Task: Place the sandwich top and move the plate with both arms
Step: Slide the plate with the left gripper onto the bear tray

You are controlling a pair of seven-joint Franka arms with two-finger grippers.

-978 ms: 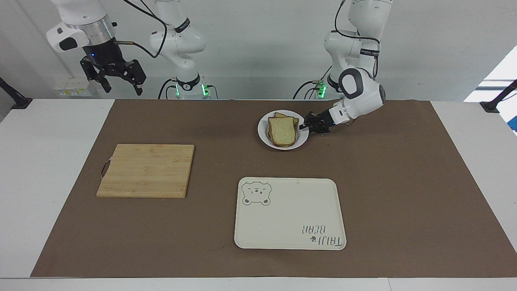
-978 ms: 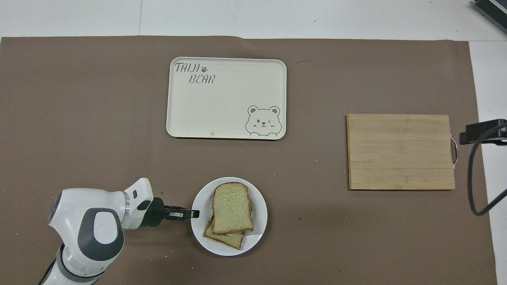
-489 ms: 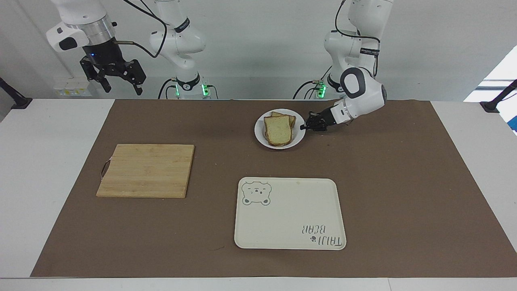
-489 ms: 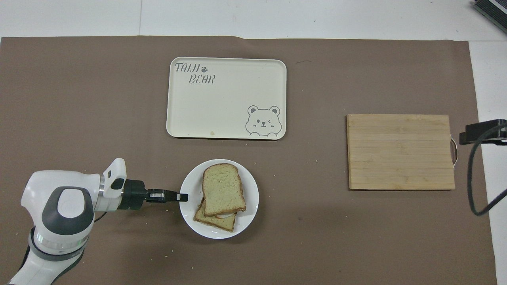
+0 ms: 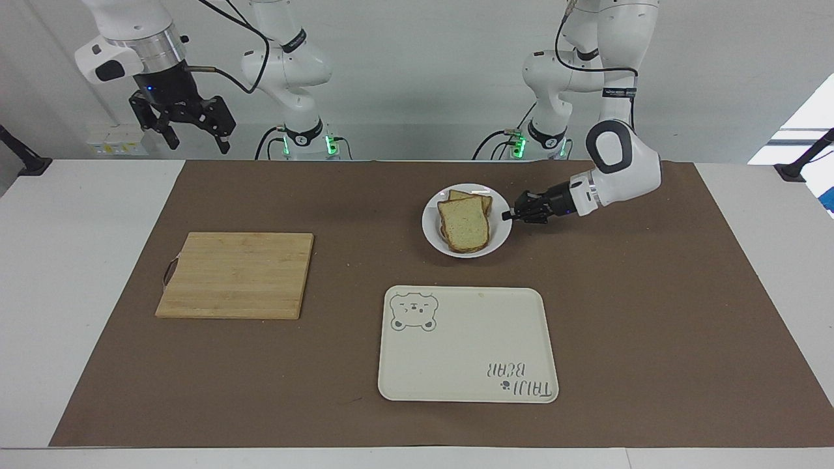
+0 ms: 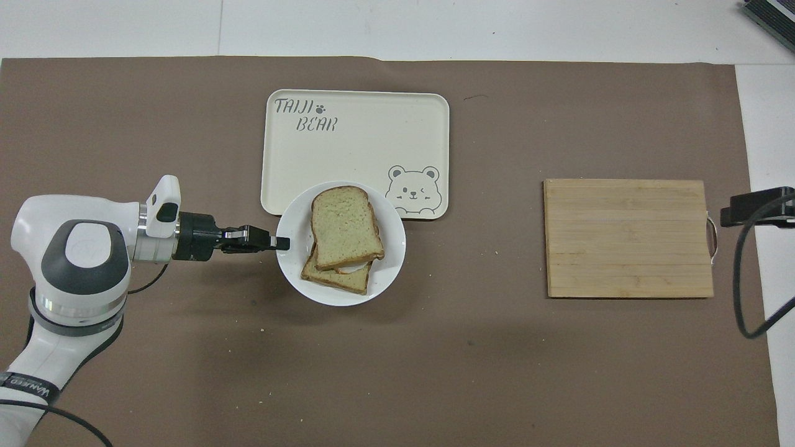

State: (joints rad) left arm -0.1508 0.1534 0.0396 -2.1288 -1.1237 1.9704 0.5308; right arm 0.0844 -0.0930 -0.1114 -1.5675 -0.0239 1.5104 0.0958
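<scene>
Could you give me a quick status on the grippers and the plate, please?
Left gripper shut on plate rim, plate lifted. Right gripper open, waiting high over table edge. Sandwich top on stack. Tray ahead, path clear.

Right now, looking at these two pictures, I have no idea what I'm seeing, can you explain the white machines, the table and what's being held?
These are two white robot arms at a table, each ending in a black gripper. One picture faces the robots from across the table; the other looks down from above their own end. On the brown mat lie a wooden cutting board and a cream tray with a bear drawing, and a white plate is held above it. On the plate sits a sandwich with its top slice in place. The left gripper is shut on the plate's rim and holds it raised, just short of the tray. The right gripper hangs open over the right arm's end of the table, waiting.
</scene>
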